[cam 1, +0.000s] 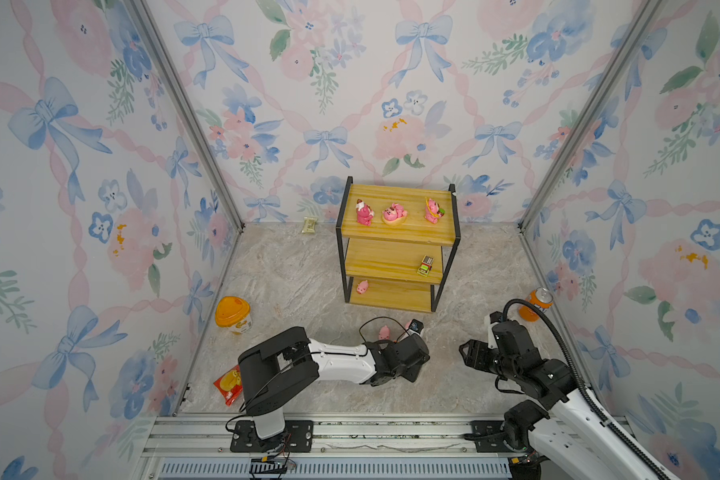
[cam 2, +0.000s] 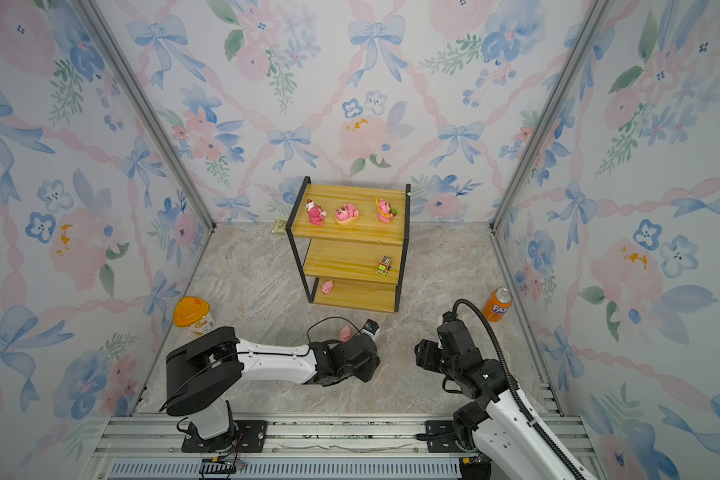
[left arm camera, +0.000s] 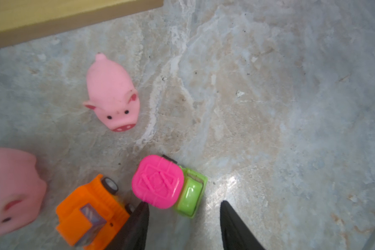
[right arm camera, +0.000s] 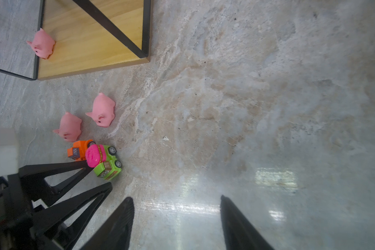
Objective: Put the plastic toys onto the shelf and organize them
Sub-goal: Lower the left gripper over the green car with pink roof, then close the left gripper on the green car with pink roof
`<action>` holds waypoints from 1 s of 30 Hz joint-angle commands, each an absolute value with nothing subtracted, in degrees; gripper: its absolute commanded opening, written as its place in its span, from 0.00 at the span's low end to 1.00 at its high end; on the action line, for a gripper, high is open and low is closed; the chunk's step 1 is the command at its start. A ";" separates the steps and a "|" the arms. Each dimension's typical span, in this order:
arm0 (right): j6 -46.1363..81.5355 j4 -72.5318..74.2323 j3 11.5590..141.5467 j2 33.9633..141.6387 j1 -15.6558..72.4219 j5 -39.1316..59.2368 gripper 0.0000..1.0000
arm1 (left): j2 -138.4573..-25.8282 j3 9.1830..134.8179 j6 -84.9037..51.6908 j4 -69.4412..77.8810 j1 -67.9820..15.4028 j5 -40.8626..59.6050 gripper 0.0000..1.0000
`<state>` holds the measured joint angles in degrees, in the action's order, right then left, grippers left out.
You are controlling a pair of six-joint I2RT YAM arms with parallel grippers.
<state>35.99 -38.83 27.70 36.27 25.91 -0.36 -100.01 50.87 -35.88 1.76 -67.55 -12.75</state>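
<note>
The shelf point(cam 1: 391, 195) stands at the back with three pink bear figurines point(cam 1: 395, 214) on its top board. A brown-green car point(cam 1: 425, 266) is on the middle board and a pale pink pig point(cam 1: 362, 286) on the bottom one. On the floor in front lie two more pigs point(left arm camera: 113, 95) point(left arm camera: 11, 190), an orange car point(left arm camera: 89, 207) and a pink-green car point(left arm camera: 169, 184). My left gripper point(left arm camera: 185, 203) is open, and the pink-green car sits just beyond its fingertips. My right gripper point(right arm camera: 176, 198) is open over bare floor to the right.
An orange-lidded tub point(cam 1: 233, 313) and a red snack packet point(cam 1: 227, 384) lie at the left. An orange soda can point(cam 1: 540, 303) stands by the right wall. A small pale packet point(cam 1: 309, 225) lies at the back, left of the shelf. Aluminium rails run along the front edge.
</note>
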 commanded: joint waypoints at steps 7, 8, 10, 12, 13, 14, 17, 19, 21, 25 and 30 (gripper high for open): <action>34.32 -39.81 26.82 35.60 25.86 0.35 0.66 | -101.73 53.98 -39.34 3.70 -67.20 -14.01 0.56; 34.28 -39.68 26.82 35.51 25.84 0.50 0.66 | -102.31 54.45 -39.53 3.72 -67.11 -13.62 0.56; 34.28 -39.46 26.72 35.34 25.85 1.00 0.66 | -103.28 55.09 -39.85 3.69 -66.76 -13.34 0.56; 34.28 -39.44 26.43 35.01 25.84 1.06 0.66 | -104.18 55.74 -40.21 3.70 -66.31 -12.62 0.56; 34.28 -39.46 26.30 34.82 25.84 1.05 0.66 | -104.54 56.02 -40.17 3.63 -66.19 -12.35 0.56; 34.28 -39.42 26.13 34.57 25.85 1.05 0.66 | -104.77 56.24 -40.10 3.61 -66.18 -12.06 0.56; 34.37 -39.11 25.80 34.10 25.84 1.14 0.66 | -104.96 56.39 -39.99 3.28 -66.20 -11.55 0.56; 34.28 -39.07 25.75 34.10 25.83 1.24 0.66 | -104.79 56.12 -40.08 3.01 -66.18 -11.57 0.56; 34.28 -38.95 25.80 34.26 25.88 1.41 0.66 | -104.65 55.53 -40.51 2.81 -66.27 -11.63 0.56; 34.19 -38.87 25.75 34.50 25.78 1.45 0.66 | -103.77 54.37 -40.97 2.44 -66.85 -11.71 0.54; 34.28 -38.76 25.68 34.72 25.80 1.41 0.66 | -102.37 52.99 -41.78 0.57 -67.94 -14.30 0.55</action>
